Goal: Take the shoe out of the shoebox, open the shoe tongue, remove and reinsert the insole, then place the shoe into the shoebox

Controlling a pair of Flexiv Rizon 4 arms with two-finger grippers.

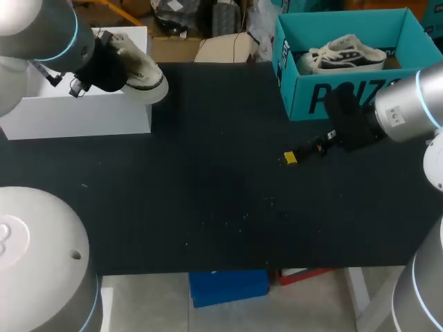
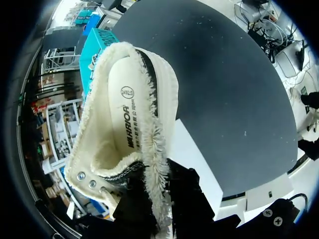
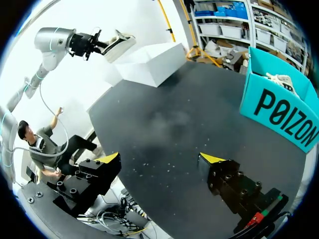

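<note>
Your left gripper (image 2: 158,201) is clamped on the shoe (image 2: 124,134). One black finger sits inside the collar and the other outside it, with the frayed side wall pinched between them. You cannot see its yellow tips, because the shoe covers them. Your right gripper (image 3: 159,159) stands wide with nothing between its yellow tips.

You have the dark table (image 1: 208,200) across the whole working area. On its far left stands the white box (image 1: 76,114), and on its far right the teal shoebox (image 1: 304,93), well apart from each other. Your right gripper hangs over bare table just in front of the teal shoebox's front wall.

Your left arm holds the cream shoe over the white box's front right corner, its heel jutting past the box edge. From the right wrist view the shoe looks lifted clear of the box top. Its opening faces your left wrist camera, so you look straight down onto the insole (image 2: 124,119), which lies flat inside. A second shoe (image 1: 344,55), white with a dark stripe, lies on its side inside the teal shoebox.

A few pale specks (image 1: 239,220) dot the table near its middle
</note>
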